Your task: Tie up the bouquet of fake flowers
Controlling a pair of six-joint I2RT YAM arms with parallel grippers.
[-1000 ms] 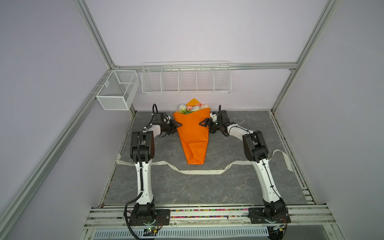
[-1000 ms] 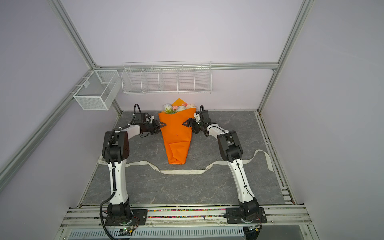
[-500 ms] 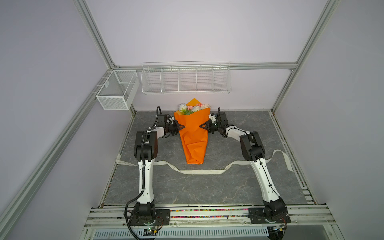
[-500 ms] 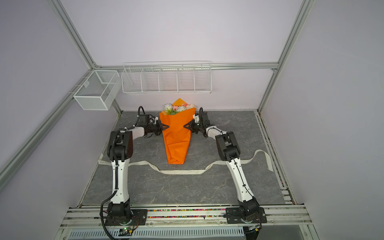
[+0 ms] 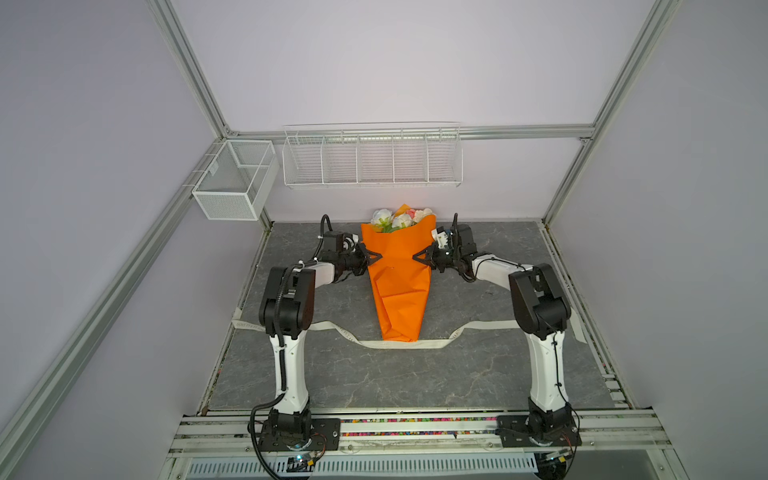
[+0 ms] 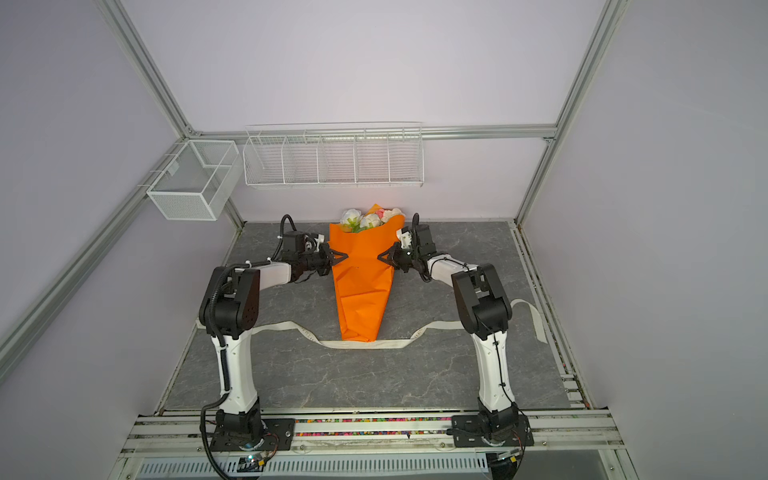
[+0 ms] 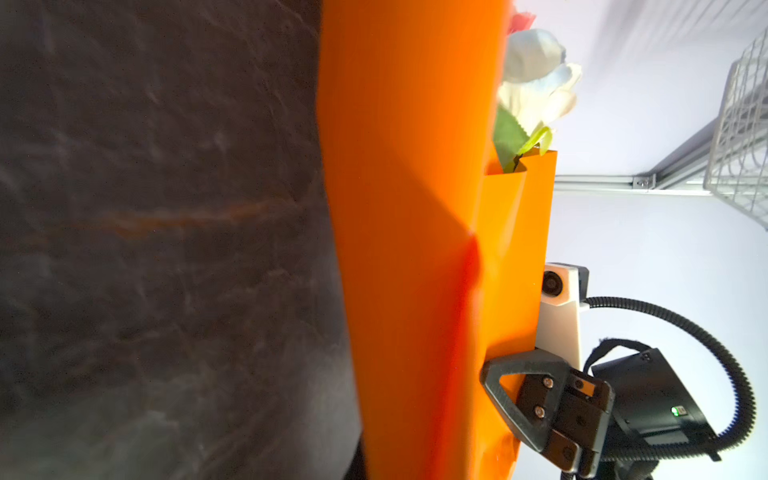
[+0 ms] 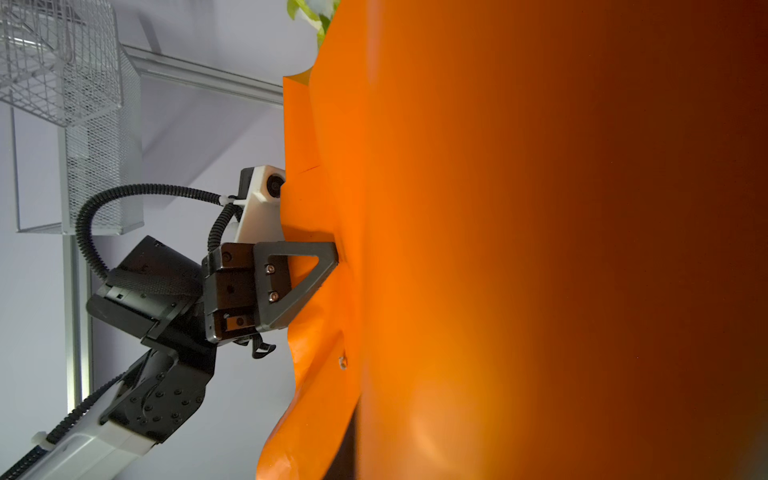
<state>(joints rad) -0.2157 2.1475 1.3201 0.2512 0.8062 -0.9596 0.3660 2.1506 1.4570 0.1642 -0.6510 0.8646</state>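
on the left wall hangs a white mesh basket, and a white wire rack runs along the back wall. the left gripper reaches in from the left, its fingers clamped together on the left edge of the orange paper cone; the right wrist view shows its tip pressed into the sheet. the cone is held just above the grey table with its wide mouth toward the back wall. the bouquet of fake flowers sits inside it, with white, pale blue and pink heads and green leaves poking out at the far end and the stems hidden by the paper. the right gripper meets the cone's right edge, opposite the left one. its fingers seem closed on the paper, though only one finger shows in the left wrist view. a cream ribbon trails across the table from side to side, by the cone's narrow near end.
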